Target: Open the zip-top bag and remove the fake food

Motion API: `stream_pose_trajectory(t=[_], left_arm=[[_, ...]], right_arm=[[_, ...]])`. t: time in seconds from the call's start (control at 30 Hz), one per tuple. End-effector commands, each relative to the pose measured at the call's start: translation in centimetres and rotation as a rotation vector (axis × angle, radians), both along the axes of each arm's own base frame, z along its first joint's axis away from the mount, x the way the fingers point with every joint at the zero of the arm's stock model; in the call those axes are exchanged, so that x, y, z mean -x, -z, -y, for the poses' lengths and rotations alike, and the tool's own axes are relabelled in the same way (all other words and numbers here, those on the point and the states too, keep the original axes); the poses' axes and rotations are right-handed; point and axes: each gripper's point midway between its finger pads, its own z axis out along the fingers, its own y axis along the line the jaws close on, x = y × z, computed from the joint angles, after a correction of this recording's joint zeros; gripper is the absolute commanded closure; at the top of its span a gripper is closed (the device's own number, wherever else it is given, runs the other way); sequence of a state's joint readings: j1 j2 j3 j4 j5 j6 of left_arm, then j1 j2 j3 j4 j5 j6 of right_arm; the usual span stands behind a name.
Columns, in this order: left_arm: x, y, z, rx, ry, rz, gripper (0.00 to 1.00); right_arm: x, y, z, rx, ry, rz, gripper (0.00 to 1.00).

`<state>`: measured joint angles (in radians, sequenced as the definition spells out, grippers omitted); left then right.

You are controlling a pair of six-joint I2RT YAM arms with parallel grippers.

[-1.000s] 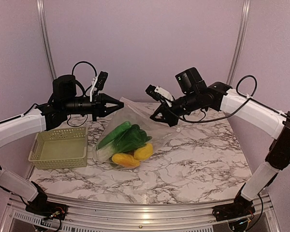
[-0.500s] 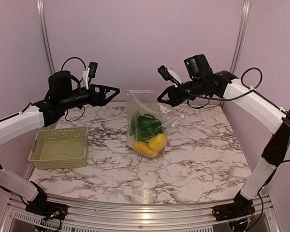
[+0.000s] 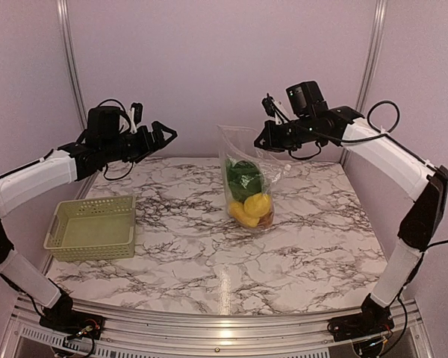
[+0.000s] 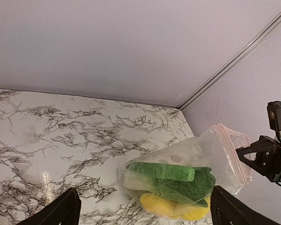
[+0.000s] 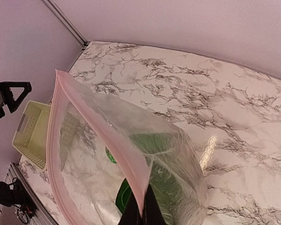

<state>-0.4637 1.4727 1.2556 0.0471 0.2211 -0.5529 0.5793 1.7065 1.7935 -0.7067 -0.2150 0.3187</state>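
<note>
Right gripper [image 3: 262, 142] pinches the clear crinkly zip-top bag [image 3: 237, 149] hanging below. Our wide-open, empty left gripper [image 3: 164, 134] must catch the opposite lip.

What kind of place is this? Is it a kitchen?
Probably a robot test booth, not a kitchen. A left arm and right arm stand at a marble-look table, plain walls and a metal rail close it in, and the fake food sits in a zip-top bag.

Clear bag [image 3: 236, 146], green-yellow food [image 3: 248, 191], grey-veined white table [image 3: 209, 242].
</note>
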Motion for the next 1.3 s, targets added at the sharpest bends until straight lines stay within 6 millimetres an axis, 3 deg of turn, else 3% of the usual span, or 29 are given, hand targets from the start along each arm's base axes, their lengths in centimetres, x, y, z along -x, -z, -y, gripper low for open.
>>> stream_pose_trajectory(t=[0.0, 0.2, 0.3, 0.47, 0.63, 0.8, 0.97, 1.03, 1.17, 1.27], left_arm=[[1.2, 4.9, 1.3, 0.065, 0.027, -0.219, 0.01], [2.3, 4.4, 3.7, 0.070, 0.050, -0.217, 0.01], [2.5, 5.1, 4.5, 0.079, 0.038, -0.274, 0.01], [2.0, 8.6, 4.8, 0.042, -0.025, -0.411, 0.01], [2.0, 10.4, 5.6, -0.039, -0.034, -0.475, 0.01], [3.0, 15.0, 2.3, -0.164, -0.167, -0.610, 0.18], [3.6, 19.6, -3.7, -0.202, -0.321, -0.742, 0.51], [3.8, 20.8, -4.9, -0.226, -0.333, -0.773, 0.57], [3.6, 20.0, -4.0, -0.291, -0.194, -0.692, 0.55], [3.0, 15.9, -1.8, -0.247, -0.046, -0.479, 0.43]], right_arm=[[-2.6, 0.6, -3.4, -0.065, 0.073, -0.023, 1.00], [-3.9, 1.1, -7.9, -0.116, 0.048, -0.040, 1.00], [-4.0, 1.4, -9.8, -0.169, 0.018, -0.072, 1.00], [-3.7, 2.0, -12.1, -0.201, -0.020, -0.093, 1.00], [-3.7, 2.6, -13.1, -0.206, -0.040, -0.105, 1.00], [-3.7, 2.3, -12.6, -0.194, -0.028, -0.097, 1.00], [-3.1, 1.8, -11.3, -0.159, -0.017, -0.074, 1.00], [-2.9, 1.9, -10.4, -0.132, -0.011, -0.066, 1.00], [-2.3, 2.5, -9.3, -0.090, -0.016, -0.051, 1.00], [-1.4, 3.0, -10.1, -0.109, -0.084, -0.069, 1.00]])
